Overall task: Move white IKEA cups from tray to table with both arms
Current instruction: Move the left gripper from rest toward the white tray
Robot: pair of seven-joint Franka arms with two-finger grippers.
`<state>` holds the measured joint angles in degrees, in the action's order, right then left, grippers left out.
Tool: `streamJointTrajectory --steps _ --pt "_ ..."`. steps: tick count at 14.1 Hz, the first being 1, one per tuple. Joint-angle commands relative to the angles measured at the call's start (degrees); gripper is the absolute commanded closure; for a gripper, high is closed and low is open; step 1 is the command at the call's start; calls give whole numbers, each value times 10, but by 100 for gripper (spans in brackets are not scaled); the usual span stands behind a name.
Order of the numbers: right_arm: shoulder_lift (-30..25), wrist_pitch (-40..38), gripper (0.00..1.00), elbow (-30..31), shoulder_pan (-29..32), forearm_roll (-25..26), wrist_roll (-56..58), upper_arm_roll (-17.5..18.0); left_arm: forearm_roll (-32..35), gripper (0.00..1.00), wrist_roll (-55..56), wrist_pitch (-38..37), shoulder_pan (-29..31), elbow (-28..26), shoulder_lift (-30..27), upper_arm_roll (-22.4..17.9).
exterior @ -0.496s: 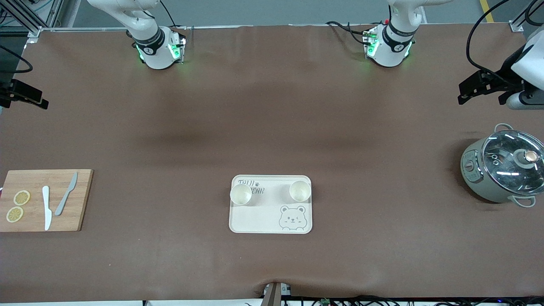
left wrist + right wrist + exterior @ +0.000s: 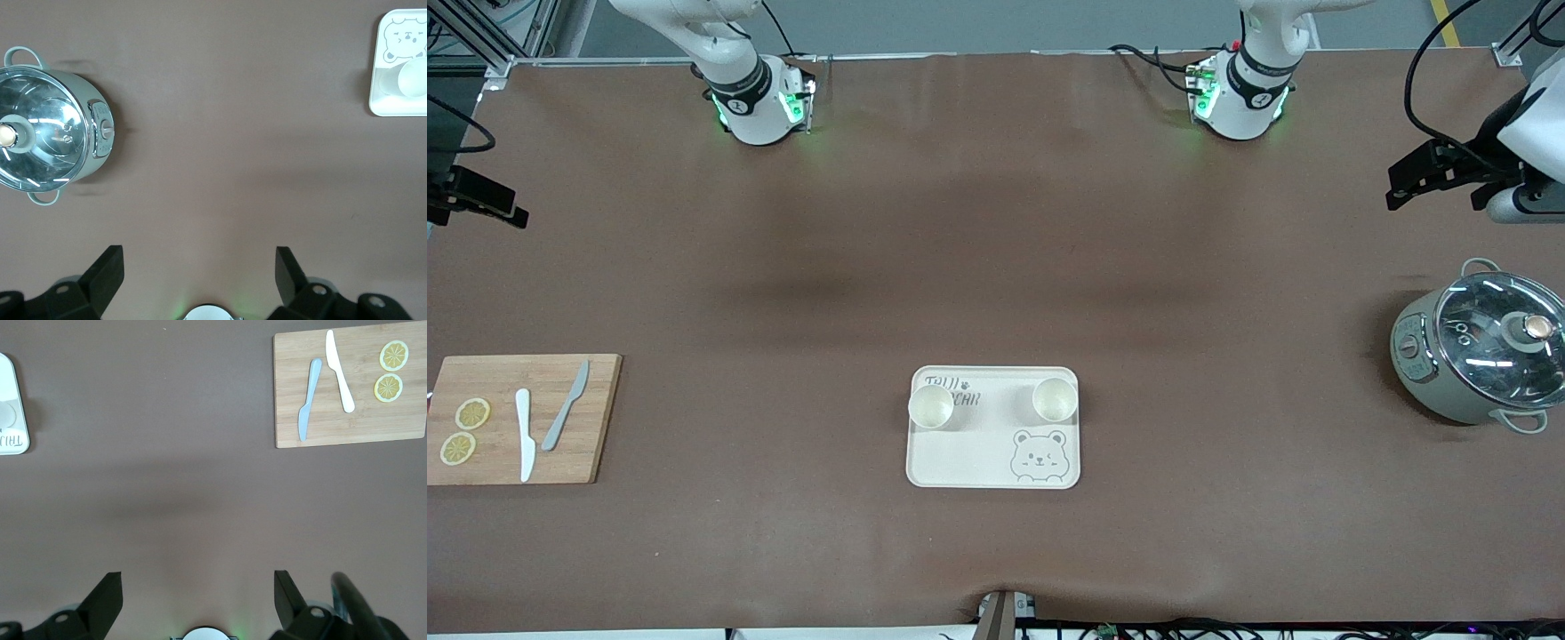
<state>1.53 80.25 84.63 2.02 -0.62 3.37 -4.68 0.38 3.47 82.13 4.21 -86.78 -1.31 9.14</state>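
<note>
Two white IKEA cups stand upright on the cream bear tray (image 2: 996, 462). One cup (image 2: 931, 406) is at the tray's corner toward the right arm's end, the other cup (image 2: 1054, 399) toward the left arm's end. My left gripper (image 2: 1405, 182) hangs open and empty over the table at the left arm's end, above bare mat beside the pot; its wrist view (image 2: 198, 270) shows the tray (image 2: 381, 100) and one cup (image 2: 412, 79). My right gripper (image 2: 503, 206) hangs open and empty over the right arm's end; its wrist view (image 2: 197, 590) shows the tray's edge (image 2: 15, 443).
A grey-green pot with a glass lid (image 2: 1480, 356) stands at the left arm's end, also in the left wrist view (image 2: 47, 127). A wooden cutting board (image 2: 596, 418) with two knives and two lemon slices lies at the right arm's end, also in the right wrist view (image 2: 347, 430).
My left gripper has shifted slightly toward the arms' bases. The right gripper, cups and tray have not moved.
</note>
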Motion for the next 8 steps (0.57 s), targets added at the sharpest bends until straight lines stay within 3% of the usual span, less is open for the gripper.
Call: streamJointTrajectory --steps 1,8 --pt "-13 0 0 11 9 -2 -6 7 -4 0 -6 -10 -2 8 6 3" --pt "-12 0 0 11 9 -2 -6 7 -11 0 8 9 -24 7 32 13"
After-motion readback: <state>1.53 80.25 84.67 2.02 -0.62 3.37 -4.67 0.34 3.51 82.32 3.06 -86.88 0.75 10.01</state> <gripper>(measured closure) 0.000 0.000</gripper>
